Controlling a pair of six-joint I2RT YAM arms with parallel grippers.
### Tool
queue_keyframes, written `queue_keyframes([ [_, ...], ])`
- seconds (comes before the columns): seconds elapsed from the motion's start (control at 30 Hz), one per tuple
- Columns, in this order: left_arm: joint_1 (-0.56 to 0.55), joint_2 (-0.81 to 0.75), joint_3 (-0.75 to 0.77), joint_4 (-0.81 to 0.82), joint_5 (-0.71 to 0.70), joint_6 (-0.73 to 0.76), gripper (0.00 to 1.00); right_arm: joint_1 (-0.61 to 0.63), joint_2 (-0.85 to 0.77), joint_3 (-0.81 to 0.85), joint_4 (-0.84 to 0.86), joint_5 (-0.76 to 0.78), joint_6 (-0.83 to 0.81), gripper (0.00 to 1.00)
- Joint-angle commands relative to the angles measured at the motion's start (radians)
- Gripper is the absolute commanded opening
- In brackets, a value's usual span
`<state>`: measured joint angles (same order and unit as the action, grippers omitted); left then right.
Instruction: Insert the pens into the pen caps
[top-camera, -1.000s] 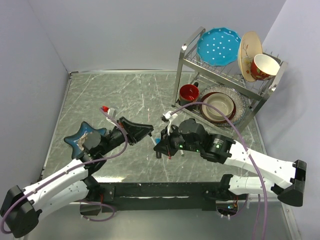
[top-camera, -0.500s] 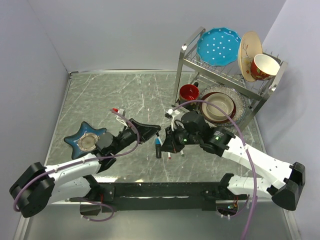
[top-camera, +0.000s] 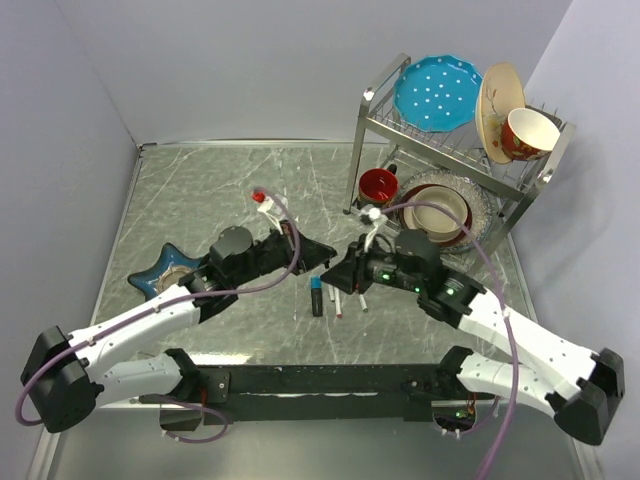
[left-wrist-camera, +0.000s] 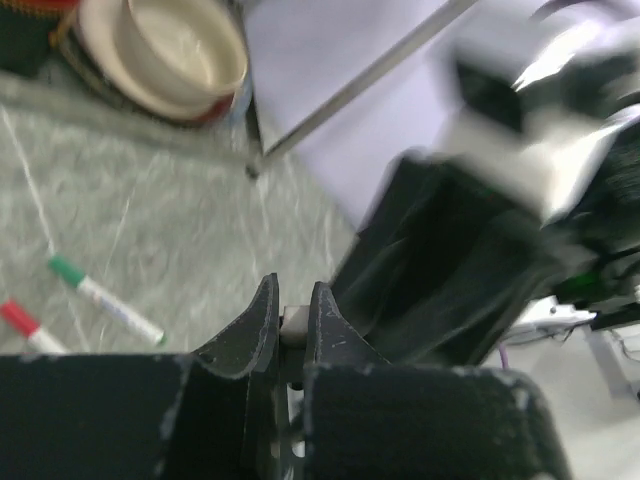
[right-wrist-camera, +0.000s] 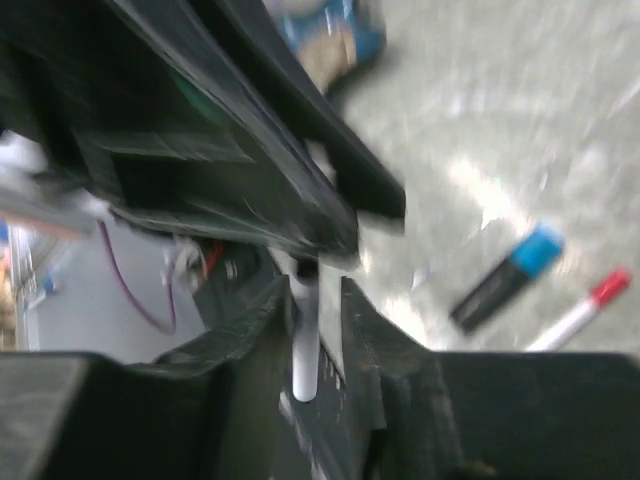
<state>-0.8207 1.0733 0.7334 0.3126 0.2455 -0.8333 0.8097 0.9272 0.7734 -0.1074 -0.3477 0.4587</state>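
Grey-veined table (top-camera: 200, 190) seen from above: the left pincer (top-camera: 325, 253) and right pincer (top-camera: 350, 275) meet nose to nose over it, tips nearly touching, with the black-barrelled marker (top-camera: 316, 298) and a thin pen (top-camera: 338, 303) lying just below; whether either pincer grips anything cannot be told from here. The left wrist camera fills that gap: its jaws are clenched on a small pale piece (left-wrist-camera: 295, 322), cap or barrel end I cannot say, and a green-ended pen (left-wrist-camera: 105, 298) and red-ended pen (left-wrist-camera: 22, 322) lie on the table beyond. The right wrist camera shows its own jaws opening around a thin white barrel (right-wrist-camera: 305, 345) aimed at the left pincer close ahead. The risk, as I judge it: with the two so crowded, an off-axis push could jam the tip against a rim, twist the barrel in the grip, or knock the piece loose onto the table
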Motion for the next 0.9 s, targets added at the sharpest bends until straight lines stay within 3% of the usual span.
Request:
queue_keyframes([
  [0.0, 0.058, 0.033, 0.113, -0.300, 0.063, 0.091, 0.01, -0.012, -0.172, -0.081, 0.203, 0.039, 0.041, 0.43],
  [0.3, 0.212, 0.191, 0.186, -0.520, -0.130, 0.214, 0.01, -0.014, -0.470, -0.191, 0.042, 0.125, 0.107, 0.88],
  [0.47, 0.218, 0.319, 0.156, -0.491, -0.169, 0.197, 0.01, -0.012, -0.522, -0.168, -0.040, 0.202, 0.110, 0.95],
  [0.87, 0.216, 0.547, 0.098, -0.426, -0.181, 0.122, 0.09, -0.012, -0.522, -0.171, -0.083, 0.248, 0.129, 0.96],
])
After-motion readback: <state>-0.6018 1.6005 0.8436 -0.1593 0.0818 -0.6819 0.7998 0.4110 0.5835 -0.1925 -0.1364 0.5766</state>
